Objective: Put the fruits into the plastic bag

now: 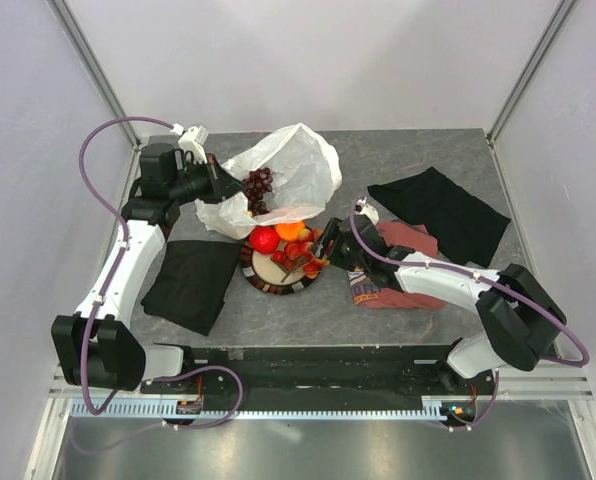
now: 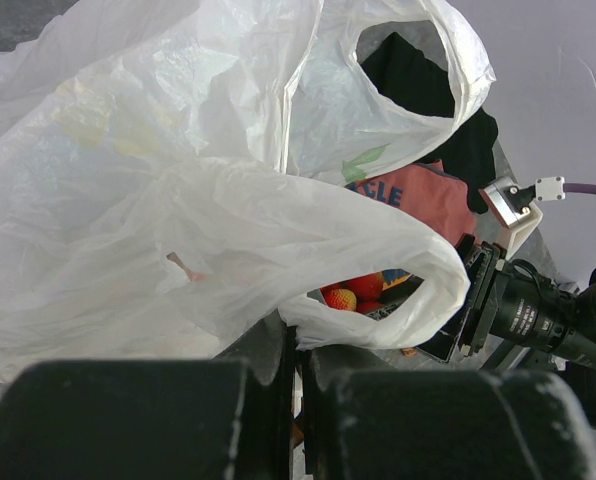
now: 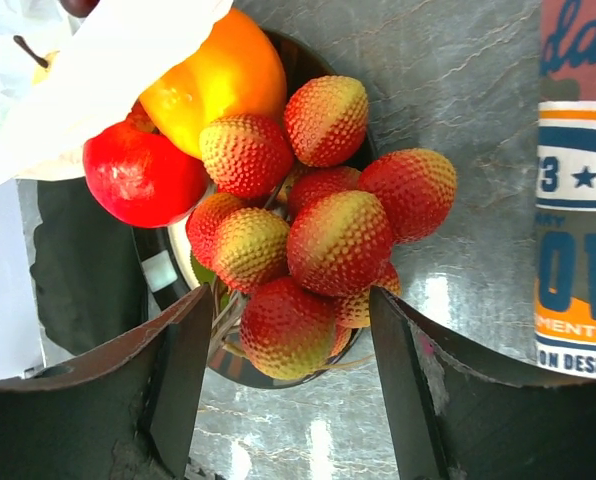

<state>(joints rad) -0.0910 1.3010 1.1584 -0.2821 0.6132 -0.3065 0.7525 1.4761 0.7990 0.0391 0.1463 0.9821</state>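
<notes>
The plastic bag (image 1: 288, 170) lies open behind the plate (image 1: 268, 280), with the dark grape bunch (image 1: 260, 188) inside its mouth. My left gripper (image 1: 218, 182) is shut on the bag's rim (image 2: 378, 325) and holds it up. On the plate lie the red apple (image 1: 264, 238), the orange (image 1: 291, 230) and a cluster of small red-yellow fruits (image 1: 300, 252). My right gripper (image 1: 320, 248) is open, its jaws on either side of the cluster (image 3: 318, 230), which hangs over the plate's right rim. The apple (image 3: 143, 175) and orange (image 3: 218, 80) lie beyond it. The lemon is not clearly seen.
A black cloth (image 1: 191, 283) lies at front left and another (image 1: 438, 212) at back right. A red printed T-shirt (image 1: 398, 265) lies under my right arm, right of the plate. Frame posts stand at the back corners.
</notes>
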